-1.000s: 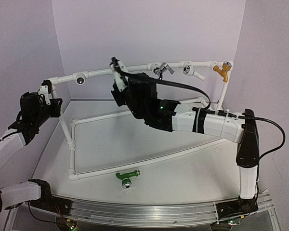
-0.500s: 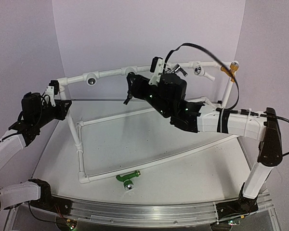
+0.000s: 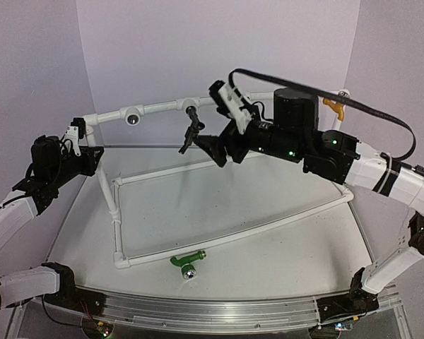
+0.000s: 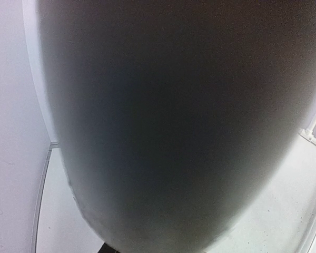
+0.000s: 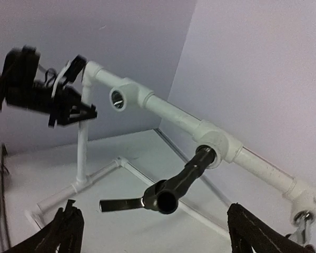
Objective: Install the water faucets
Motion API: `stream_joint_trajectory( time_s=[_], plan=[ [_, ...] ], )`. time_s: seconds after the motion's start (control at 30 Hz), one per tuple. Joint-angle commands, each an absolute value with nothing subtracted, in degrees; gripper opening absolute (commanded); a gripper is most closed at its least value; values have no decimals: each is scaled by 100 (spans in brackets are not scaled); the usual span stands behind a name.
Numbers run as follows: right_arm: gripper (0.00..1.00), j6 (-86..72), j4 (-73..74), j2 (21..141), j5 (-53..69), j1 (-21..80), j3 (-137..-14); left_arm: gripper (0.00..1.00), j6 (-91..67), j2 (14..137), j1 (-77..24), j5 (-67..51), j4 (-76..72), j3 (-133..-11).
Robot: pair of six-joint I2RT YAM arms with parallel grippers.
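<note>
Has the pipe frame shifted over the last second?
Yes. The frame slid right: its near-left corner is now closer to the green tap, which stayed put.

White pipe frame [image 3: 159, 107], orange tap [image 3: 333, 106]

One green faucet [image 3: 185, 259], one dark faucet [image 3: 192, 128], one orange tap [image 3: 333, 106]

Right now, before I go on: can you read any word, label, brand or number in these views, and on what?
No text is readable.
On the white pipe frame: a faint row of marks along one section, right wrist view, too blurred to read.
On the dark faucet and the green faucet: no lettering shows.
Left wrist view: only a blurred grey surface.
</note>
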State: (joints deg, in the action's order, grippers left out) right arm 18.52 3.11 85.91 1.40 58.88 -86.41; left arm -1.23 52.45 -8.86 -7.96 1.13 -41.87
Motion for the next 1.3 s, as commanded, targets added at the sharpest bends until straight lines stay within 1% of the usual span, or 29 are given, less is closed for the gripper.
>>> stream_joint_trajectory(
  time_s=[0.0, 0.1, 0.17, 0.23, 0.47, 0.6, 0.63, 0.7, 0.73, 0.9, 0.97, 1.1, 1.23, 1.27],
  plan=[
    [98, 6288, 1413, 8635, -979, 6527, -8897, 0, -606, 5211, -791, -468, 436, -4319],
    [98, 8209, 1232, 8986, -2113, 6618, -8949, 0, -598, 5198, -789, -464, 439, -4315],
    [98, 9504, 540, 9174, -2668, 6618, -8749, 0, -599, 5208, -787, -472, 439, -4309],
    [98, 10382, -217, 9341, -2907, 6620, -8687, 0, -598, 5211, -787, -485, 439, -4304],
    [98, 11726, -1065, 9826, -2868, 6618, -9032, 0, -600, 5205, -785, -499, 439, -4304],
    [98, 11788, -1116, 10187, -2824, 6612, -9493, 0, -600, 5187, -783, -514, 439, -4313],
    [97, 11797, -1118, 10298, -2886, 6602, -9642, 0, -599, 5179, -783, -513, 439, -4312],
    [90, 11829, -1116, 10515, -3045, 6567, -9949, 0, -598, 5171, -782, -501, 439, -4299],
    [88, 11834, -1117, 10618, -3133, 6528, -10090, 0, -602, 5170, -782, -497, 439, -4305],
    [75, 11822, -1116, 10822, -3252, 6322, -10291, 0, -598, 5160, -785, -519, 439, -4298],
    [66, 11626, -1117, 10857, -3240, 6306, -10331, 0, -598, 5164, -784, -517, 439, -4296],
    [47, 10945, -1099, 10981, -3231, 6289, -10492, 0, -598, 5191, -783, -518, 439, -4305],
    [35, 9661, -1094, 11147, -3241, 6288, -10730, 0, -590, 5215, -782, -519, 439, -4315],
    [31, 9353, -1091, 11194, -3227, 6291, -10771, 0, -591, 5219, -782, -515, 439, -4314]
  ],
)
